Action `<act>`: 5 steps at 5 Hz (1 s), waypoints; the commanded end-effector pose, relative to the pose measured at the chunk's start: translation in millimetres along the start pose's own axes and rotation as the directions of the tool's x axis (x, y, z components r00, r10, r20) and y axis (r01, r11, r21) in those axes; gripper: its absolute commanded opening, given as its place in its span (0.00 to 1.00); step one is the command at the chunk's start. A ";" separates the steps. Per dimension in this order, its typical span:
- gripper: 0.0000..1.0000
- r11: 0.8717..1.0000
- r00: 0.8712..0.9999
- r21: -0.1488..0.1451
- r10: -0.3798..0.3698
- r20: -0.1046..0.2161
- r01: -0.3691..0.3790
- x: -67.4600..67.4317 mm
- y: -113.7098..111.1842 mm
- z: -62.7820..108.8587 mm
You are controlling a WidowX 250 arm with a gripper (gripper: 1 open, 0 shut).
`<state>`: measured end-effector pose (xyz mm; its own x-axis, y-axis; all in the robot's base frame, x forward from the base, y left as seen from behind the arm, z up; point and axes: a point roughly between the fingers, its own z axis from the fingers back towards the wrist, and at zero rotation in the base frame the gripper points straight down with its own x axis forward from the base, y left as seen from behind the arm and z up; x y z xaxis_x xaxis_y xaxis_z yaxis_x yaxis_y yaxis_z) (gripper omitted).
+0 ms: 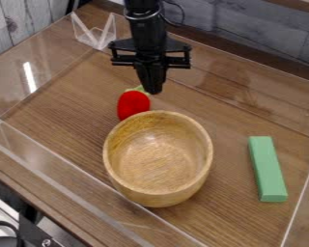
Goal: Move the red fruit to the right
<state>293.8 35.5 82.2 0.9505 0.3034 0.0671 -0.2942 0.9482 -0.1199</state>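
Camera view: robot hand [148, 85] at the upper middle of the frame, reaching down from the top edge, its fingers narrow, drawn together, nothing seen between them. Red fruit [134, 103] on the bench [54, 108], left of centre, just above the upper left rim of the wooden bowl [157, 159]; fruit and rim look close, contact cannot be told. Pale green tip of the fruit points up toward the hand. Fingertips lie up and to the right of the fruit in the picture; height over the bench not readable from this one angle. Green block [266, 169] at the lower right, well apart from both.

Step in hand, judged: approach. No grasp made; fruit rests on the bench, not carried.

Next move, judged: if a pick is meant, spread the fingers, shift a little left and down in the frame, lower over the fruit and close on it, then lift and carry rightward. If a push is meant, the closed fingers would have to come round to the fruit's left side first, since from the present side contact would drive it left.

Risks, judged: bowl rim near enough to catch a finger on descent; rounded skin may roll or slip under an off-centre touch.
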 end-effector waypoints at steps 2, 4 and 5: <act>0.00 1.000 0.996 -0.001 -0.028 0.081 0.028 10.9 -6.4 19.3; 0.00 0.999 0.996 0.007 -0.042 0.080 0.042 11.3 -5.2 15.1; 0.00 0.999 0.996 0.012 -0.049 0.079 0.049 11.0 -4.0 12.9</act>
<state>297.6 36.4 83.3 0.9563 0.2748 0.0994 -0.2645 0.9586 -0.1056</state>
